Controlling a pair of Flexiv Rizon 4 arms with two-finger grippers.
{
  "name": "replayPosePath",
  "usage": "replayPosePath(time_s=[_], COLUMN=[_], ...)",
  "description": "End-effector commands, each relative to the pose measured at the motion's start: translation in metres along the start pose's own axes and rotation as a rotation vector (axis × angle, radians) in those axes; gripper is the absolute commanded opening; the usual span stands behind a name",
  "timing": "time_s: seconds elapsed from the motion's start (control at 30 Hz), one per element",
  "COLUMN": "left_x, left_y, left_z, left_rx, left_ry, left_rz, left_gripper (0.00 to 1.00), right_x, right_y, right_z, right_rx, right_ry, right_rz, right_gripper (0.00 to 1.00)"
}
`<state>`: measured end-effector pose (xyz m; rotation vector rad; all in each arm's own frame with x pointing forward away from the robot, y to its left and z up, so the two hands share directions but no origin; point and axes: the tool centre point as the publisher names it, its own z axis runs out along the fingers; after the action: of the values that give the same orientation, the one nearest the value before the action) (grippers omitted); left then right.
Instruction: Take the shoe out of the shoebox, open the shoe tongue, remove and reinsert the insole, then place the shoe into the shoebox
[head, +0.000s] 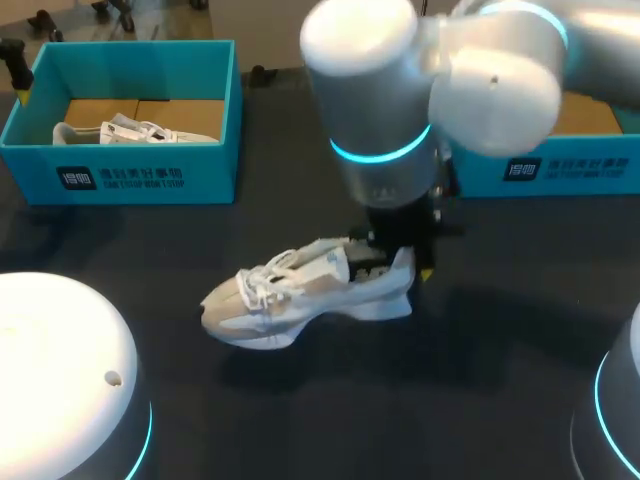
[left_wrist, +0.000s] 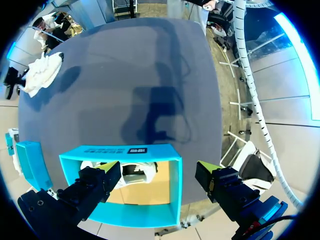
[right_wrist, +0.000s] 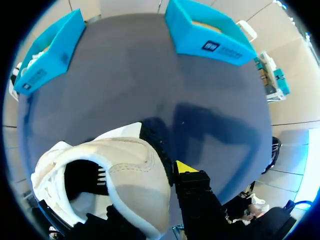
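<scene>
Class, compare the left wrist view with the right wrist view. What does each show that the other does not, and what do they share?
Only the left wrist view: the left claw, open, above a blue shoebox, looking straight down at the second shoe inside it. Only the right wrist view: a close look into the opening of the loose shoe, with the right claw gripping its heel. Both: that loose shoe held above the dark table, and the blue shoebox.
</scene>
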<state>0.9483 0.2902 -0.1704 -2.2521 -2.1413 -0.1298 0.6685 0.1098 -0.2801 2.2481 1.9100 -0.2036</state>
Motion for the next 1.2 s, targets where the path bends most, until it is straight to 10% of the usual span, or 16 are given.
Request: replayPosePath(time_s=[0.03,1.2], left_x=[0.000,0.000], left_y=[-0.002,-0.002], left_z=[0.000,0.000], left_rx=[-0.003,-0.003], left_ry=[0.003,0.003], left_rz=[0.000,0.000], left_gripper=[1.00,1.00], right_x=[0.022,0.048], right_y=[-0.010,-0.028], right_z=[0.034,0.091], right_rx=[0.008,0.035], right_ry=[-0.006,0.037], right_rz=[0.042,0.013], right_gripper=[0.00,0.00])
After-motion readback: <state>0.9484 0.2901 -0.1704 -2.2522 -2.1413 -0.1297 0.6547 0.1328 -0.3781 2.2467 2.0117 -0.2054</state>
